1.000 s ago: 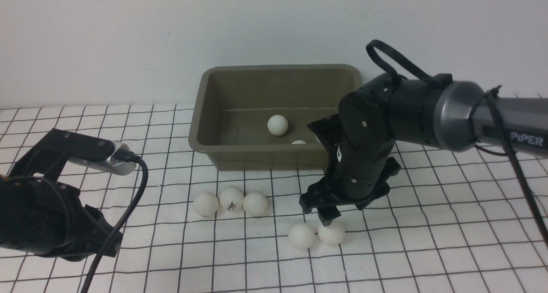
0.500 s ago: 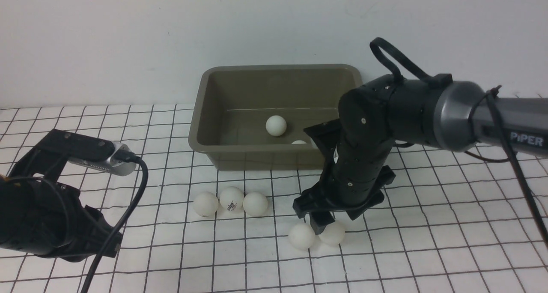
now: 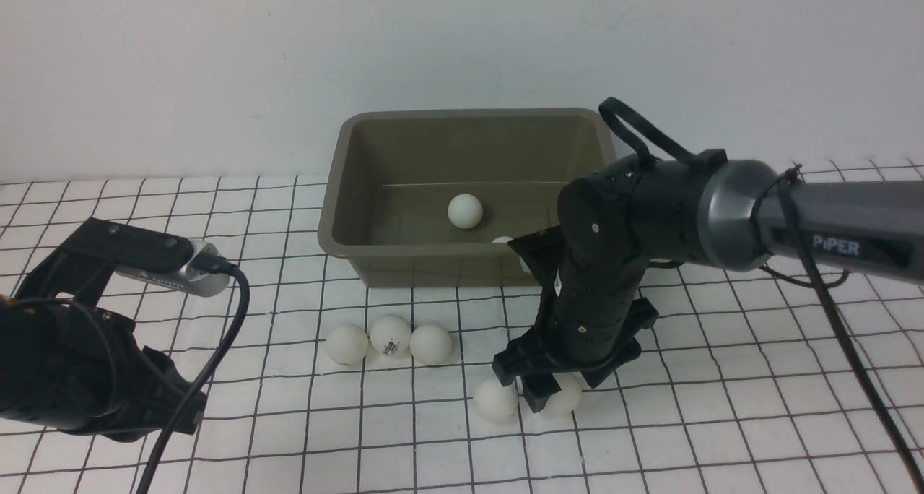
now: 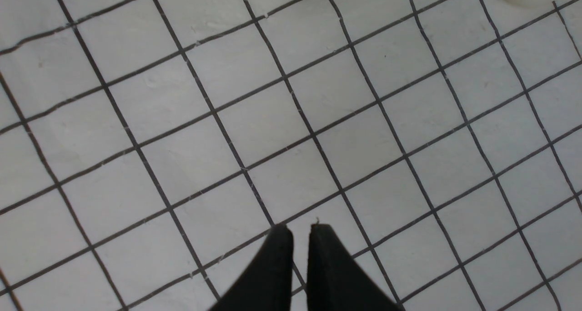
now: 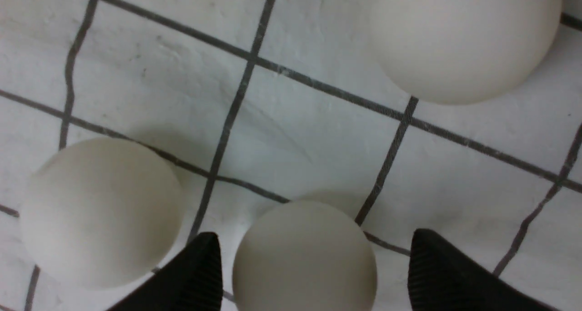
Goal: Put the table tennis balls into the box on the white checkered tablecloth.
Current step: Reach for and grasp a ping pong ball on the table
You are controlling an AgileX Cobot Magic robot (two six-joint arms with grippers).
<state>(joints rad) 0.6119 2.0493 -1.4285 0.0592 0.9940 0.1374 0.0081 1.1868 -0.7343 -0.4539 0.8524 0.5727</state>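
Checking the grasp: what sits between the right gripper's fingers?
One table tennis ball, within the open right gripper; the right wrist view shows it.

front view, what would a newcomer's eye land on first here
The big black right arm reaching in from the right, with its open right gripper low over the checkered cloth, astride one white ball; another ball sits just beside it. Behind stands the olive-brown box with a ball inside, and a row of three balls lies in front of it.
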